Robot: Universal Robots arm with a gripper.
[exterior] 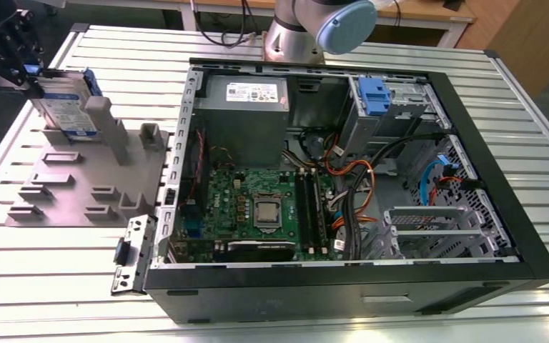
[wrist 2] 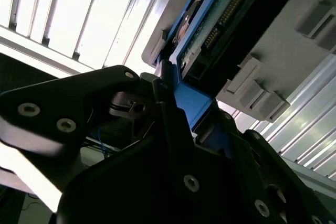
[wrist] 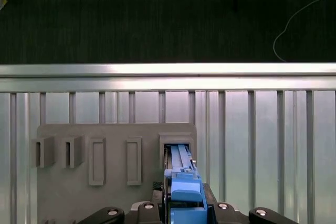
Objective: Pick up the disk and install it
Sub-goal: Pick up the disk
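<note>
At the exterior view's left, the black gripper (exterior: 28,75) clamps the blue-railed, silver-grey rectangular metal disk (exterior: 63,107), which stands upright in the grey plastic fixture (exterior: 74,179) on the slatted metal bench (exterior: 26,286), beside the open black computer case (exterior: 351,293).

No txt legible on disk (exterior: 65,108) label

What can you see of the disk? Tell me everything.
The disk is a flat silver-grey metal drive with a white-and-blue label and blue plastic rails. It stands on edge in a slot of the grey holder, at the exterior view's left, outside the open computer case. The gripper is at its upper end.
</note>
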